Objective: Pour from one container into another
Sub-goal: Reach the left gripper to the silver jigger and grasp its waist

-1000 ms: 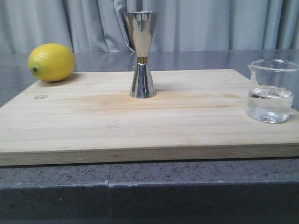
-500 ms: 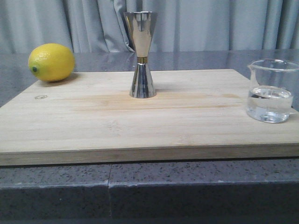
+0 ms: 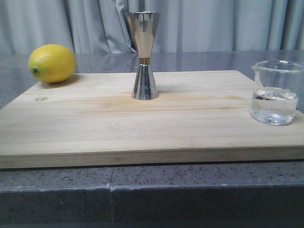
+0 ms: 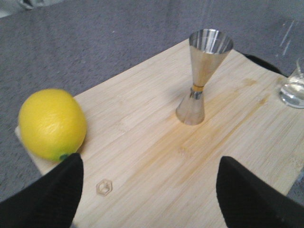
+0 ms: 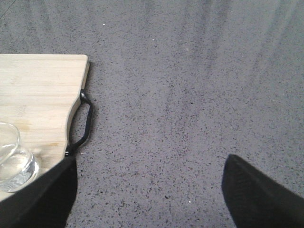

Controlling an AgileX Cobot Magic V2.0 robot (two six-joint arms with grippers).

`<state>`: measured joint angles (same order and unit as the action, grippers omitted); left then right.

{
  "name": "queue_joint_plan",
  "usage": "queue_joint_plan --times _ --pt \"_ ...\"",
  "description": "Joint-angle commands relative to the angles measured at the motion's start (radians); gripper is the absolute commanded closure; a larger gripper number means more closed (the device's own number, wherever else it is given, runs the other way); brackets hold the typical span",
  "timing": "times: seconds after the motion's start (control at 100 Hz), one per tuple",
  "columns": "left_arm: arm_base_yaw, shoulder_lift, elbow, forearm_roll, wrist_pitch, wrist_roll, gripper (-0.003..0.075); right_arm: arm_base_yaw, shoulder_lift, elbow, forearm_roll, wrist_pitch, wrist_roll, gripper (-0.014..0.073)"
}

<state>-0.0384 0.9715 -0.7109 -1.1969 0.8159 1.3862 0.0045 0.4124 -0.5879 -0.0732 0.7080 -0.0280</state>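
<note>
Beaker point(image 3: 276, 92) upright at the right end of the cutting board point(image 3: 142, 128), just beside the right gripper point(image 5: 149, 190), so nearer that arm. Jigger point(image 3: 144, 55) mid-board, well apart. Both grippers spread wide, gripping nothing; left gripper point(image 4: 149, 190) facing the jigger.

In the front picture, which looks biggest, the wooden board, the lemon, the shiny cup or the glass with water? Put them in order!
1. wooden board, by far the biggest.
2. shiny cup, the tallest but slim.
3. glass with water, clearly bigger than the lemon. The glass stands nearer the camera and runs off the picture's edge, and the lemon comes last.
</note>
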Motion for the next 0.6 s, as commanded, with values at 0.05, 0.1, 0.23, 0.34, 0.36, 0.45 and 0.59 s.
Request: queue_joint_plan --times 0.05,0.1,0.23,0.34,0.36,0.45,0.59 --pt "0.003 0.11 -0.012 -0.248 0.099 0.296 0.0183 -0.004 0.019 -0.031 -0.006 -0.071 -0.007 0.0049" --pt "0.003 0.155 -0.012 -0.283 0.139 0.351 0.0183 -0.004 0.019 -0.031 -0.006 -0.073 -0.007 0.0049" --pt "0.003 0.261 -0.012 -0.361 0.233 0.459 0.0183 -0.004 0.019 -0.031 -0.006 -0.08 -0.007 0.0049" --pt "0.003 0.346 -0.012 -0.457 0.335 0.584 0.0183 -0.004 0.019 -0.031 -0.006 -0.08 -0.007 0.0049" --pt "0.003 0.361 -0.012 -0.471 0.354 0.603 0.0183 -0.004 0.019 -0.031 -0.006 -0.08 -0.007 0.0049" --pt "0.001 0.417 -0.012 -0.518 0.412 0.67 0.0183 -0.004 0.019 -0.031 -0.006 -0.08 -0.007 0.0049" --pt "-0.026 0.476 -0.012 -0.553 0.418 0.73 0.0183 -0.004 0.019 -0.031 -0.006 -0.08 -0.007 0.0049"
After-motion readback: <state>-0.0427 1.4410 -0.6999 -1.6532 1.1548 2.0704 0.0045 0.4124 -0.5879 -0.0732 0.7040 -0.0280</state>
